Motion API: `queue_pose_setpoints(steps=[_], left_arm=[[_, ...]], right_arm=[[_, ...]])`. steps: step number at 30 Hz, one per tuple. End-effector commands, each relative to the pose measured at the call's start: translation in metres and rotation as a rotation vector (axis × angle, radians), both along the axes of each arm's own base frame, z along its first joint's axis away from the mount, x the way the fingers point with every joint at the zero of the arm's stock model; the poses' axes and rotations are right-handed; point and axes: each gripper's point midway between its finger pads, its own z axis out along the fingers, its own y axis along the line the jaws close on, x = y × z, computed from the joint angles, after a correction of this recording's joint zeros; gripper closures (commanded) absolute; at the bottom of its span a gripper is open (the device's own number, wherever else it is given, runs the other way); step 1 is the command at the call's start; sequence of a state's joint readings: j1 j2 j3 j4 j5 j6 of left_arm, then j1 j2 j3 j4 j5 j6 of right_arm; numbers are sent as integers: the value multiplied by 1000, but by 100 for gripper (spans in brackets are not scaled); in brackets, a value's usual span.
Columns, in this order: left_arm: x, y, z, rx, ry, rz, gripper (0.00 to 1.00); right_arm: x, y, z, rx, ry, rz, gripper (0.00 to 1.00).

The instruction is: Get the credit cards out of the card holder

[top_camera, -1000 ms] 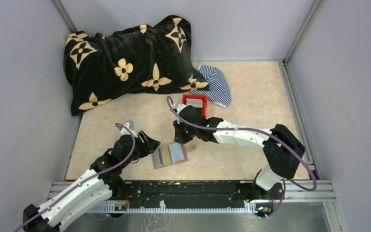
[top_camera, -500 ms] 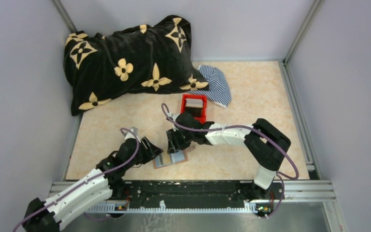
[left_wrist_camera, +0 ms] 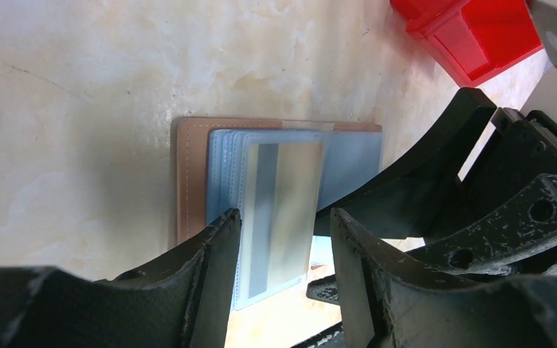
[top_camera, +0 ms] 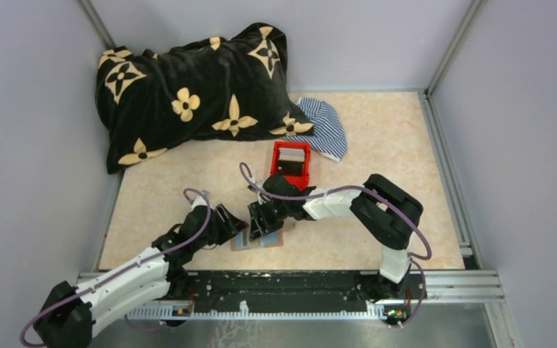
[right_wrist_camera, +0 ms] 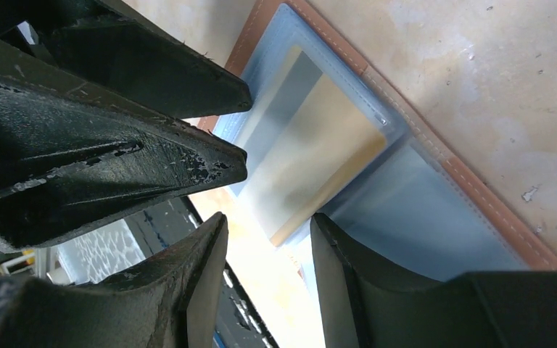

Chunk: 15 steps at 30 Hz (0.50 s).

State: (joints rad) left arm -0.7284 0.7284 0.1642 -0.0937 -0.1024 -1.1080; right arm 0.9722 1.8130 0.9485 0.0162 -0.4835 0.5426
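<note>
The left pincer [left_wrist_camera: 284,221] reaches over the holder [left_wrist_camera: 188,174] from its left. Its jaws stand partly apart on either side of the near end of a beige card [left_wrist_camera: 290,188] with a grey stripe, and I cannot tell whether they press on that card. The right pincer [right_wrist_camera: 270,221] comes at the holder from the opposite side. Its jaws are spread, with nothing clamped and the card's near right corner lying between them. The holder lies open and flat on the table [top_camera: 377,145], brown leather underneath and clear bluish sleeves [left_wrist_camera: 355,159] on top. The striped card sits in the uppermost sleeve, lifted a little off the rest. A red box [top_camera: 275,163] stands just beyond the holder, slightly to its right. A striped cloth [top_camera: 326,130] lies farther beyond it on the same side. A black flowered pillow [top_camera: 188,87] lies well beyond the holder, to its left.
</note>
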Motion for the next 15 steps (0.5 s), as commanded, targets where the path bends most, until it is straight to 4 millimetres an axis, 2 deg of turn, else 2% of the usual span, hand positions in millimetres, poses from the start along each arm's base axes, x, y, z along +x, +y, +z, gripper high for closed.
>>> queue_pose_setpoints(steps=[1,11,15], left_arm=[[-12,9,-23,38,74,4,44],[-13,5,-26,37,83,-13,44],[-12,5,-26,52,83,-23,44]], right_arm=[[-2,11,0,50,2,28,53],[1,-2,1,119,73,-13,56],[1,1,-2,131,91,-17,69]])
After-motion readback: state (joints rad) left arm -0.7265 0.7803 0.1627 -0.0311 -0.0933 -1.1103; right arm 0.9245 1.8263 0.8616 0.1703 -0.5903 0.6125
